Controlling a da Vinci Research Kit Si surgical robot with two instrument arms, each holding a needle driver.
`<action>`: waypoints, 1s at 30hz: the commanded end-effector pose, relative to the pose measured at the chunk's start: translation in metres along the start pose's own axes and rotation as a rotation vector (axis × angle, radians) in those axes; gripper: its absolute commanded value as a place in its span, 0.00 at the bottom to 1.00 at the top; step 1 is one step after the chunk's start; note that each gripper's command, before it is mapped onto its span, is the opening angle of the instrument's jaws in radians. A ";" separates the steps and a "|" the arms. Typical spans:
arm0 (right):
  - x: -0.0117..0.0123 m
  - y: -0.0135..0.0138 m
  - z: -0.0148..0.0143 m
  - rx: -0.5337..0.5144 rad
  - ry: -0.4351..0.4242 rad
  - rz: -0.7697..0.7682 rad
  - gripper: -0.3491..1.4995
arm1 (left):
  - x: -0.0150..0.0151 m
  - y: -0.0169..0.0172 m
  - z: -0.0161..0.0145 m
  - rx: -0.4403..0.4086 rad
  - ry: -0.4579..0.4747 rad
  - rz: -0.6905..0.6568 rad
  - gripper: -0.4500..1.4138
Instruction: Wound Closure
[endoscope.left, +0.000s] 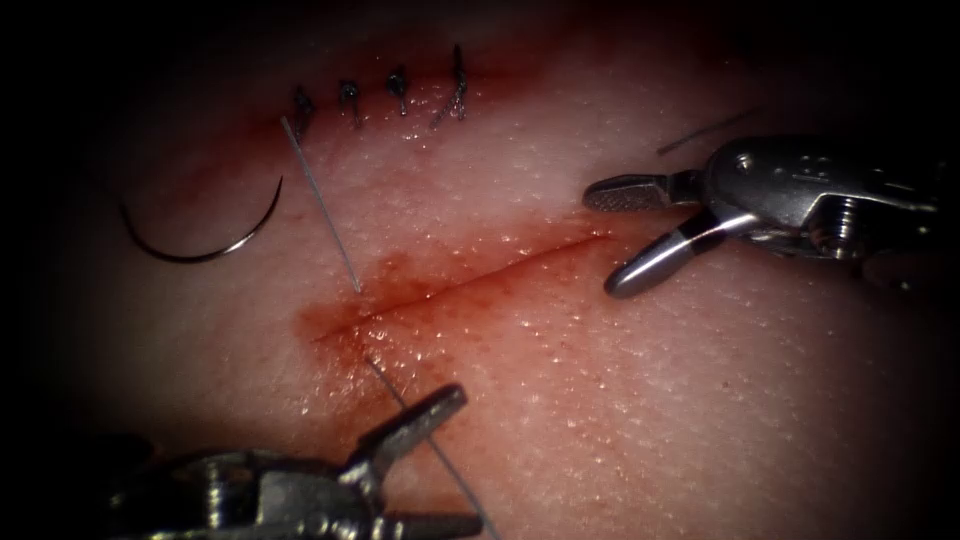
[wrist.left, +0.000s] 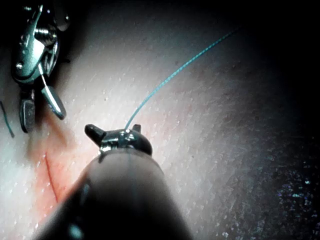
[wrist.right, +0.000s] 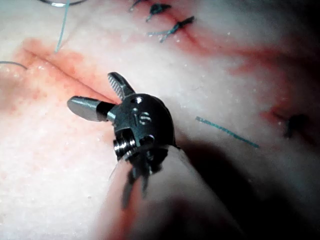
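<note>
The curved needle (endoscope.left: 200, 243) lies free on the tissue (endoscope.left: 700, 400), left of the open cut (endoscope.left: 470, 280), held by neither tool. Its thread (endoscope.left: 320, 200) runs down to the cut's left end, passes under the tissue, and comes out below (endoscope.left: 385, 380). From there it crosses my left tool (endoscope.left: 468, 460), whose jaws stand open with the thread lying between them. In the left wrist view the thread (wrist.left: 175, 75) rises from the left tool (wrist.left: 120, 137). My right tool (endoscope.left: 600, 240) hovers at the cut's right end, open and holding nothing, as the right wrist view (wrist.right: 92, 90) also shows.
A second cut at the top carries several dark stitches (endoscope.left: 380, 95). A short cut piece of thread (endoscope.left: 705, 130) lies on the tissue above the right tool. Red fluid (endoscope.left: 340, 320) stains the tissue around the open cut's left end.
</note>
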 end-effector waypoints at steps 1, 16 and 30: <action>-0.0007 -0.0002 0.0008 -0.002 0.000 0.002 0.92 | -0.0001 0.0006 0.0007 -0.004 0.000 -0.001 0.59; -0.0012 -0.0007 0.0016 0.005 -0.001 -0.002 0.95 | 0.0019 0.0016 0.0006 -0.040 0.113 0.139 0.51; 0.0010 -0.0035 0.0030 0.169 -0.015 -0.151 0.92 | -0.0020 -0.0011 -0.0008 -0.006 0.235 0.246 0.00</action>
